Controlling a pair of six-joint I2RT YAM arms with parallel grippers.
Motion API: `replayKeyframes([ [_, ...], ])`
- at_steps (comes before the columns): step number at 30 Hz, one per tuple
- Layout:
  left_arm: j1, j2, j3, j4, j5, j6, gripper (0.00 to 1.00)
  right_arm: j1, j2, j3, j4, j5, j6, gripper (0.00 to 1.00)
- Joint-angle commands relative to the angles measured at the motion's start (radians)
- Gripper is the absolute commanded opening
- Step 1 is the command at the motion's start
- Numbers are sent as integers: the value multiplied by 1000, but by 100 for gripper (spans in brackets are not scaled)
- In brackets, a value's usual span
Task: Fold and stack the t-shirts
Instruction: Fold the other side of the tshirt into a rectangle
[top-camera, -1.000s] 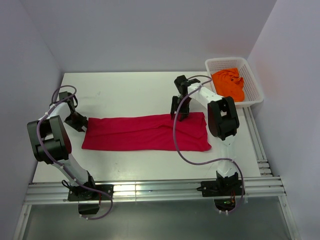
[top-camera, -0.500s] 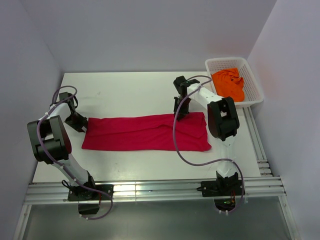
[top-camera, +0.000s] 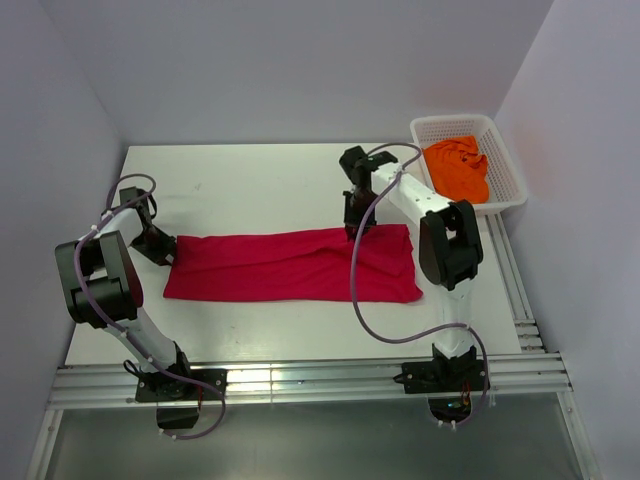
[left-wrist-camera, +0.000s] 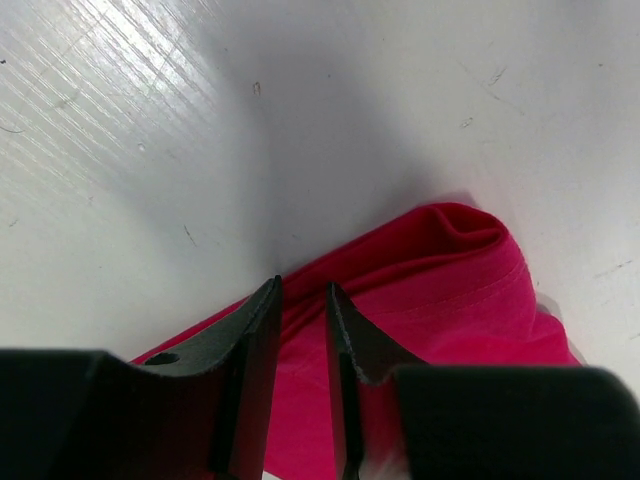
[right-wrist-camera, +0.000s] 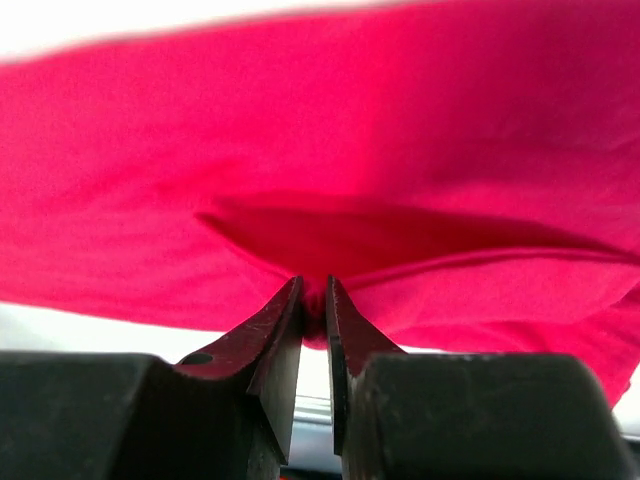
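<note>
orange t-shirt (top-camera: 458, 167) in white basket (top-camera: 452, 120)

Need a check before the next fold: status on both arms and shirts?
Left fingers part open at crimson t-shirt, left end. Right fingers shut on its far edge. Orange t-shirt in white mesh basket; nothing blocking.

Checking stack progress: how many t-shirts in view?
2: red t-shirt laid flat mid-table; orange t-shirt crumpled in the basket, far right. More could hide beneath it.
</note>
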Motion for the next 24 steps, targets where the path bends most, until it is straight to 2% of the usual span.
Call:
replayKeyframes([
  [1, -1, -17, -10, 27, 16, 11, 30, 25, -50, -21, -57, -21, -16, 22],
  [6, 0, -14, -22, 39, 26, 13, 29, 79, -32, -35, -115, -41, -50, 24],
  [10, -1, -6, -29, 47, 34, 13, 29, 117, -22, -23, -199, -55, -73, 30],
  [16, -1, -5, -27, 48, 37, 14, 28, 139, -71, -21, -258, -132, -82, 43],
  [17, -1, -6, -27, 50, 36, 16, 28, 139, -82, -21, -264, -137, -76, 48],
  [21, -1, -25, -33, 57, 40, 17, 27, 139, -122, 32, -295, -89, -50, 63],
  [24, -3, -31, -33, 56, 42, 16, 27, 133, -133, 72, -273, 61, -4, 64],
])
